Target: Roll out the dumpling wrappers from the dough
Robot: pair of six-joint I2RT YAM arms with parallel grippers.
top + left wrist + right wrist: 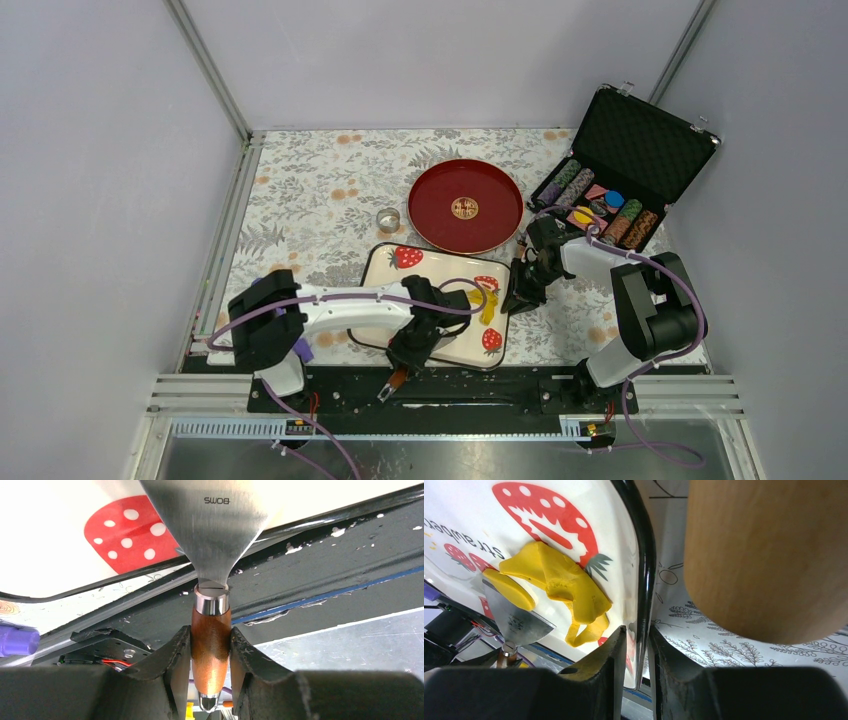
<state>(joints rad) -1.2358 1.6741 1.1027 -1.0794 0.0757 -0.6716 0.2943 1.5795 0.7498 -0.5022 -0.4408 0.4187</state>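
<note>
A ragged yellow dough (564, 582) patch lies on the white strawberry tray (385, 262) near its right rim (644, 580). An oblong lobe of the dough rests at the tip of a metal spatula blade (521, 622). My left gripper (211, 635) is shut on the spatula's wooden handle (211, 652), and the blade (210, 525) reaches over the tray's near edge. My right gripper (636, 630) is partly open around the tray's right rim. From above, the left gripper (412, 348) sits over the tray's front, the right gripper (516, 297) at its right side, and the dough (489, 308) between them.
A wooden rolling pin (764, 555) lies on the floral cloth just right of the tray. A metal ring cutter (388, 218) and a red plate (465, 205) stand behind the tray. An open poker chip case (620, 170) sits at the back right.
</note>
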